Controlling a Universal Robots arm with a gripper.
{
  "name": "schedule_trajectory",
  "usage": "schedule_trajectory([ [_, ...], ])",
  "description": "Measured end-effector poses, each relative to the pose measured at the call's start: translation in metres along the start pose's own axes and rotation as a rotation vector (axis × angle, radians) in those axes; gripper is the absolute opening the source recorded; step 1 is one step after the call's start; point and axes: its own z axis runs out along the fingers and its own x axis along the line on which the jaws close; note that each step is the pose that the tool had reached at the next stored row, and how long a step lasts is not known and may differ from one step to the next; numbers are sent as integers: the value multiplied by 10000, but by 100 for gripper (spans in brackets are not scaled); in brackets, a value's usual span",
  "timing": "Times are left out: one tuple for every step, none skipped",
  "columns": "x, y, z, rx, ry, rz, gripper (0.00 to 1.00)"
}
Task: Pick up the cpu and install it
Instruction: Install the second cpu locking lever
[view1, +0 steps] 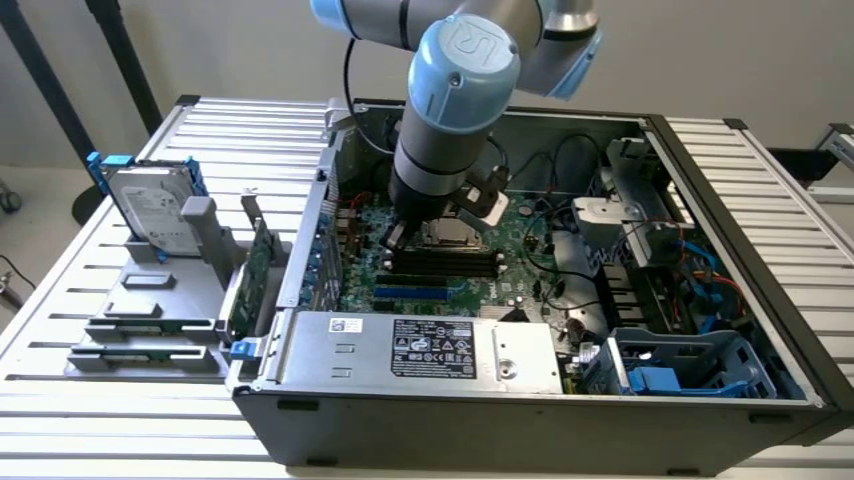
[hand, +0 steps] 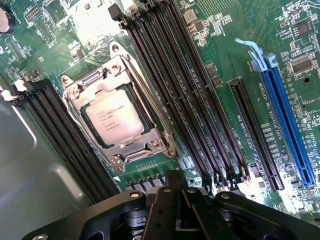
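The cpu (hand: 114, 118) is a small flat square chip with a shiny silver top bearing faint printed lines and a thin darker rim. It lies flat in its socket on the green motherboard, framed by the metal retention bracket, between two banks of black memory slots.

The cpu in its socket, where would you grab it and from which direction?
Grip the cpu by two opposite edges, coming straight down from above. It lies flat in the socket frame, only its shiny top exposed, so there is probably no side approach.
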Motion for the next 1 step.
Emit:
schedule_trajectory([
  [0,0,0,0,0,0,11],
])
